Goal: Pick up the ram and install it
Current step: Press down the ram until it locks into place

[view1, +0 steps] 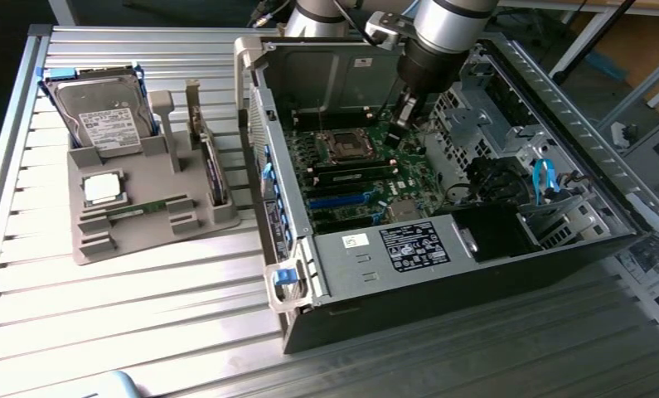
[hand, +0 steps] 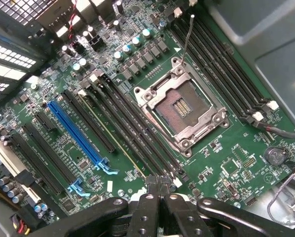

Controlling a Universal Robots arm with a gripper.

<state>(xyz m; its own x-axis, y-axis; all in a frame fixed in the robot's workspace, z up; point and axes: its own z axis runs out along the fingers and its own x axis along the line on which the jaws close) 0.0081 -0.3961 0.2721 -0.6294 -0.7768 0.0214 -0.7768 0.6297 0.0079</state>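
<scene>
Starting at the exterior view's left, a grey holder (view1: 108, 240) rests on the slatted metal table (view1: 41, 315). A hard drive (view1: 103, 116) stands at the holder's back and a square silver CPU chip (view1: 103, 188) lies in front of it. A narrow green strip (view1: 143, 209) lies in a groove nearer the front, and whether it is a second memory stick cannot be told. An expansion card (view1: 204, 153) stands on edge at the holder's side nearest the computer. Beside the holder is the open computer case (view1: 418, 282), with the motherboard (view1: 357, 178) exposed inside. The arm reaches down into the case and the gripper (view1: 401, 116) hangs low over the board, just past the empty CPU socket (view1: 346, 145) toward the exterior view's right. Farther right inside the case are drive bays and a blue cable (view1: 543, 178). In the wrist view, the gripper (hand: 157, 181) has its fingers (hand: 146, 197) pressed together with no gap and nothing between them. The ram (hand: 115, 138) stands edge-on in one of the long black slots between the blue slot (hand: 76, 131) and the CPU socket (hand: 182, 111). Its thin green-gold top edge ends right at the fingertips. Whether the tips touch it cannot be told.
</scene>
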